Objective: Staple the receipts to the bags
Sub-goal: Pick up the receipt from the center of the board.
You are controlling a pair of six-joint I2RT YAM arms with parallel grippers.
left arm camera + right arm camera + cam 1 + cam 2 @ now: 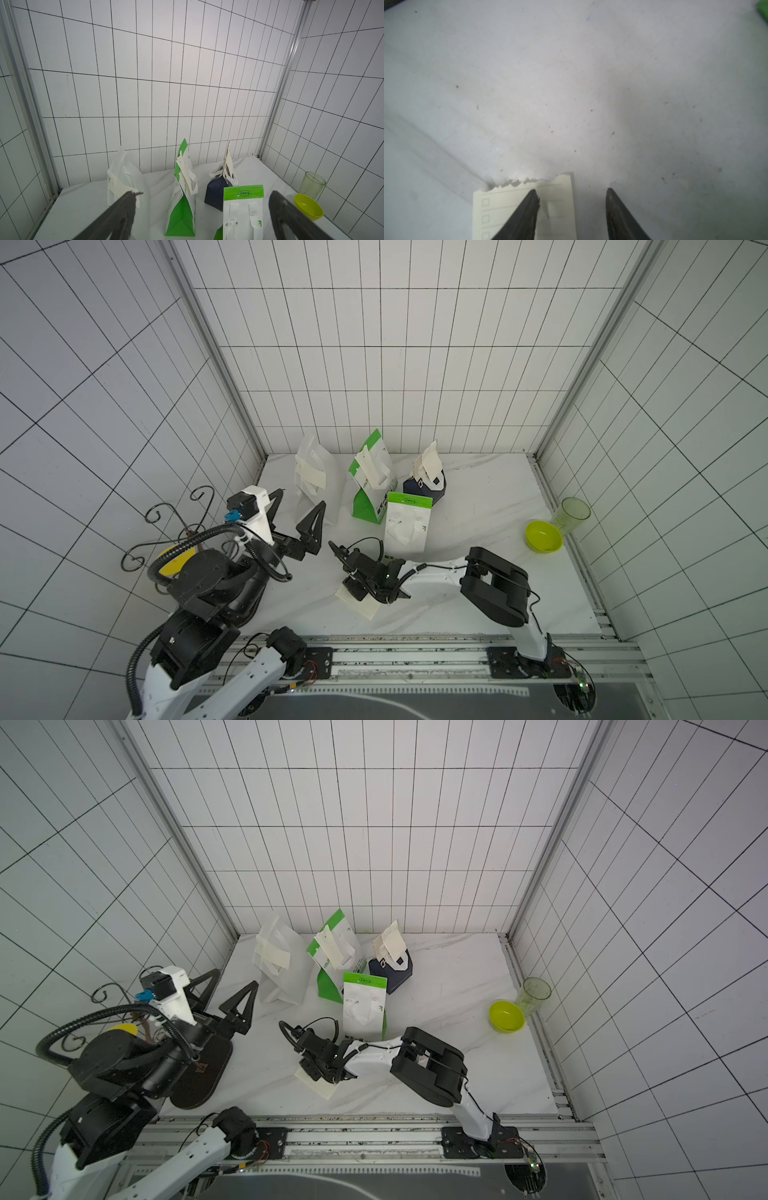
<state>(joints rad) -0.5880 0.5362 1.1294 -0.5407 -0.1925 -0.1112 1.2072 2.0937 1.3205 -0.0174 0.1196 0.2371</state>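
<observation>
Marble counter (478,497): right gripper (571,193) low over a loose receipt (508,207), jaws partly spread.
One finger (527,207) overlaps the receipt's torn end, the other sits over bare counter beside it, holding nothing. Just beyond the receipt stands a green-and-white bag (407,526); farther beyond it, a white bag (328,489), a second green bag (368,508) and a navy bag (436,495) carry cream slips (309,473). Left gripper (301,497) hangs spread wide, left of the receipt.
</observation>
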